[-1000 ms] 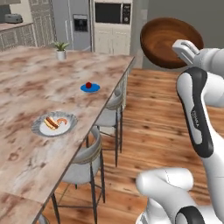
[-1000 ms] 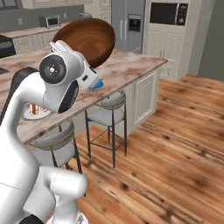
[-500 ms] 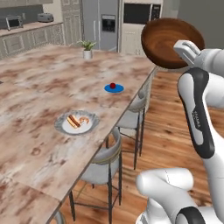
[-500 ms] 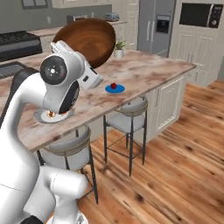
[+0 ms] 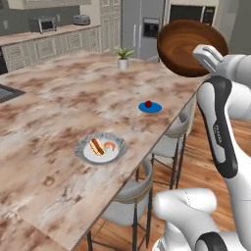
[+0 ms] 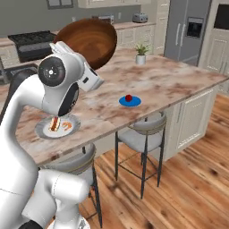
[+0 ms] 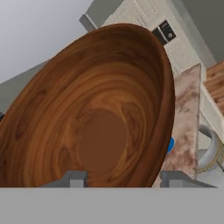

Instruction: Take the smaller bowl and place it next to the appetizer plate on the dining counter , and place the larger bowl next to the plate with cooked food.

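The larger bowl [image 7: 100, 118] is seen as polished brown wood with swirling grain. The dining counter [image 5: 54, 117] is topped in smooth brown-and-cream marbled stone. The floor [image 6: 188, 179] is laid in glossy wooden planks. The stools [image 6: 142, 134] are rendered with matt grey seats on thin dark metal legs.

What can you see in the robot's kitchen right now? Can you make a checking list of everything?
Surface: dining counter, brown-and-cream marbled top.
Job's things: larger bowl held up in the air, tipped on its side; appetizer plate near the counter's stool-side edge; plate with cooked food further along the same edge, apart from the blue one. Smaller bowl: nothing seen.
Clutter: small potted plant at the counter's far end.
Gripper: gripper shut on the larger bowl's rim.
Cables: nothing seen.
Surroundings: grey stools under the counter's edge, fridge, stove, wooden floor.
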Controlling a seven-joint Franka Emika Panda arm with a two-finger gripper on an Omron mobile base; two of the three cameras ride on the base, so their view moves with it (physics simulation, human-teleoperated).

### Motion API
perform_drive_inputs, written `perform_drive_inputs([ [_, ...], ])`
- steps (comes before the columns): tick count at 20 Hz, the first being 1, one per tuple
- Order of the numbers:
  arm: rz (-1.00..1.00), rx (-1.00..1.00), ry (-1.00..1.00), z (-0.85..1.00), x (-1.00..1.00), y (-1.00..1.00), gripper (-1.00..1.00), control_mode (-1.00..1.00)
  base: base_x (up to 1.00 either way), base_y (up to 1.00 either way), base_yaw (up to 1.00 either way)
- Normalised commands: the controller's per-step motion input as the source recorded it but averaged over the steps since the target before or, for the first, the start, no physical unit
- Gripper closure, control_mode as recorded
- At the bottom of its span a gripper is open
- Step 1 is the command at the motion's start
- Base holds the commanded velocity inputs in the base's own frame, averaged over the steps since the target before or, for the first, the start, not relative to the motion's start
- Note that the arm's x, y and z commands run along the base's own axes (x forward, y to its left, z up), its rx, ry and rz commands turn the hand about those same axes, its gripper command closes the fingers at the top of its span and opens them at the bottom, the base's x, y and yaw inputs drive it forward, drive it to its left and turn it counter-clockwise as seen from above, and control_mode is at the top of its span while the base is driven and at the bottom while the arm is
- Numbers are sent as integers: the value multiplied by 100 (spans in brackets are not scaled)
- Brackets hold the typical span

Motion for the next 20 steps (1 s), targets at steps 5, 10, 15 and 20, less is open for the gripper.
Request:
perform_drive_inputs([
  [5,0,0,0,0,0,0,100,100,76,-40,28],
  [10,0,0,0,0,0,0,100,100,74,-5,31],
  [15,0,0,0,0,0,0,100,100,66,-2,34],
  [20,0,0,0,0,0,0,100,100,70,-11,38],
])
